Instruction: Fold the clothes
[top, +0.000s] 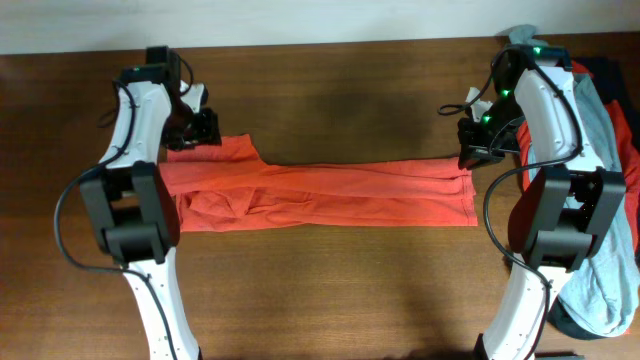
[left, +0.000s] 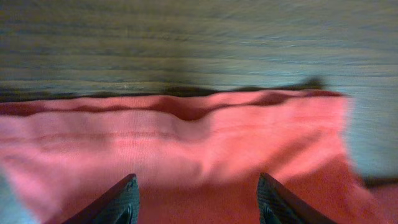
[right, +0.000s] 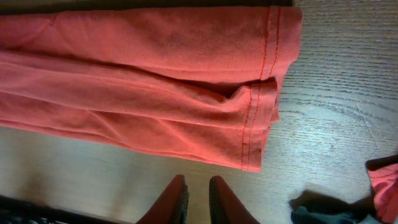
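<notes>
While low over T-shirt (left: 186, 134), left pincer (left: 196, 180) agape.

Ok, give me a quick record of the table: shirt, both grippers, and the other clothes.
shirt: orange-red, folded into a long strip across the table
left gripper: open, over the shirt
right gripper: fingers close together, empty, beside the hem
other clothes: grey-blue, red and navy pile at the right edge

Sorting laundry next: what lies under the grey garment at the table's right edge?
A red piece and a dark piece peek out beneath the grey garment; how far they extend underneath is covered.
</notes>
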